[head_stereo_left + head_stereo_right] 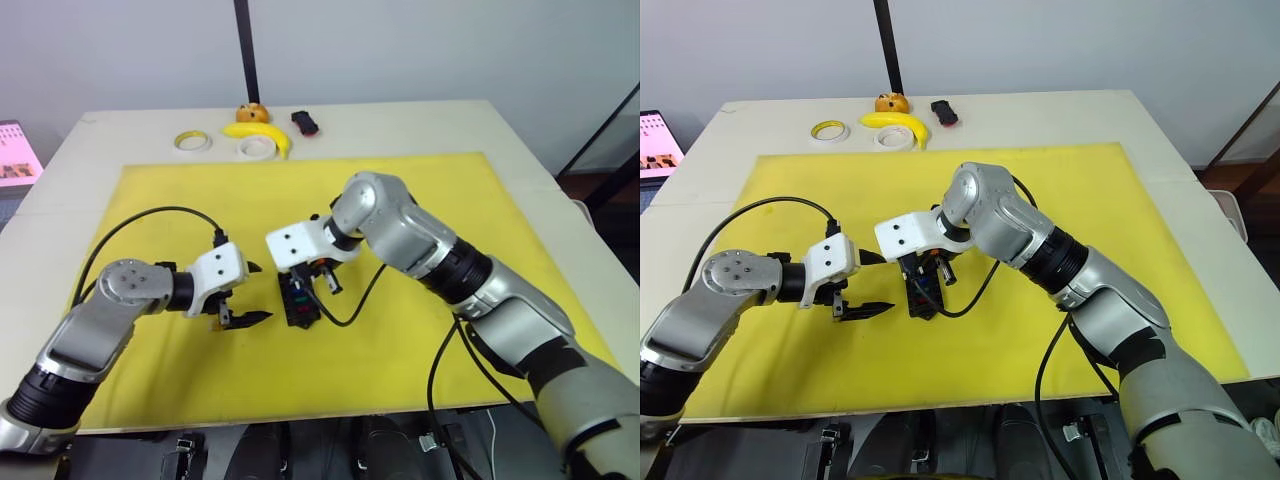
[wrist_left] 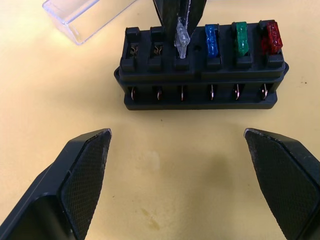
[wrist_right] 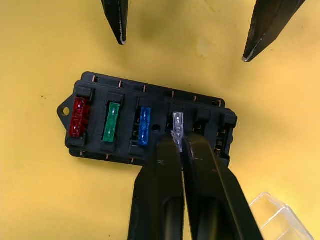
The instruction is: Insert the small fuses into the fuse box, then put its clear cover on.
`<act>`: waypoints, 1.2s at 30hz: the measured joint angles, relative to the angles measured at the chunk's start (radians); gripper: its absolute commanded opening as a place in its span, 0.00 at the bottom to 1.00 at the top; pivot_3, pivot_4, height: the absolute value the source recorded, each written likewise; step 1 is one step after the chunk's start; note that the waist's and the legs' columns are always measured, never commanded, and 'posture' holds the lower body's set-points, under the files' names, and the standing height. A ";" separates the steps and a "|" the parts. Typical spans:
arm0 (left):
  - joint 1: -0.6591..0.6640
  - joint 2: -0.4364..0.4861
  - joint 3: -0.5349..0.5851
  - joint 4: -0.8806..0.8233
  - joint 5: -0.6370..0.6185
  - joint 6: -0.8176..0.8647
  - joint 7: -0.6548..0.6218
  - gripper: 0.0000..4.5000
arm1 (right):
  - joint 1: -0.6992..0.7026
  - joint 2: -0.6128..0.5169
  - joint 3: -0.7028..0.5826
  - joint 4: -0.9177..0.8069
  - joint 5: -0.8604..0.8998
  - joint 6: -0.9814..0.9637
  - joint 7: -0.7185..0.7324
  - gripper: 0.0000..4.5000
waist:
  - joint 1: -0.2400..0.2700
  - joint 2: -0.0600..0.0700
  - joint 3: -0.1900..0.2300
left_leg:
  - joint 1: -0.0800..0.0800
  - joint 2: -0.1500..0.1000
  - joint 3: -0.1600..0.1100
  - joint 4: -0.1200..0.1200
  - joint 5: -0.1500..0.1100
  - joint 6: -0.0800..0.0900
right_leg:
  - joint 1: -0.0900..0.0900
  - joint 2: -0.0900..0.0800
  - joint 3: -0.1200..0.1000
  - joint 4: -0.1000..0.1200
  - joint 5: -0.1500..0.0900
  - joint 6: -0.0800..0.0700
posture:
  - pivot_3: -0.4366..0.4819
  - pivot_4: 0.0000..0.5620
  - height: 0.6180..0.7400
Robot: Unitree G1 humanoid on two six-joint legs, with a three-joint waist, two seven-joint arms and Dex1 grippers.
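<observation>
From the head camera I see the left gripper [image 1: 243, 308] low over the yellow mat [image 1: 420, 190], just left of the fuse box [image 1: 299, 302]. Its jaws stand wide open and hold nothing; in the left wrist view both fingers [image 2: 82, 175] flank bare mat short of the box, not touching it.

The fuse box sits on the mat near the middle of the desk [image 1: 520, 140]. I count six slots in the row. Three are filled: the red fuse [image 3: 79, 117] at one end, then the green fuse [image 3: 111, 122], then the blue fuse [image 3: 144, 126]. The grey fuse [image 3: 177, 125] stands in the fourth slot, upright and higher than the seated three in the left wrist view. The last two slots are unfilled, metal contacts visible.

The right gripper [image 3: 180, 145] comes down on the box from above, jaws closed on the grey fuse, pinching it between the fingertips.

The clear cover [image 2: 80, 15] lies on the mat just beside the box, at the end with the unfilled slots, apart from it.

At the far edge of the desk: two tape rolls [image 1: 192, 142], a banana [image 1: 262, 134], an orange object [image 1: 251, 112] and a black-and-red gadget [image 1: 305, 123].
</observation>
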 measured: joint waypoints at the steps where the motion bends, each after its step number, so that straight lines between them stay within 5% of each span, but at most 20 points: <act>1: 0.000 0.000 0.000 0.000 0.000 0.000 0.000 1.00 | 0.000 -0.001 -0.003 0.000 -0.003 0.000 -0.003 0.43 | 0.000 0.000 0.000 | 0.000 0.000 0.000 0.000 0.000 0.000 | 0.000 0.000 0.000 0.000 0.000 0.000 | 0.48 0.27 1.00; 36: -0.026 -0.006 -0.010 0.043 0.021 -0.023 -0.008 1.00 | 0.013 -0.027 -0.103 -0.004 0.127 0.050 0.024 0.43 | 0.000 0.000 0.000 | 0.000 0.000 0.000 0.000 0.000 0.000 | 0.000 0.000 0.000 0.000 0.000 0.000 | 0.48 0.27 1.00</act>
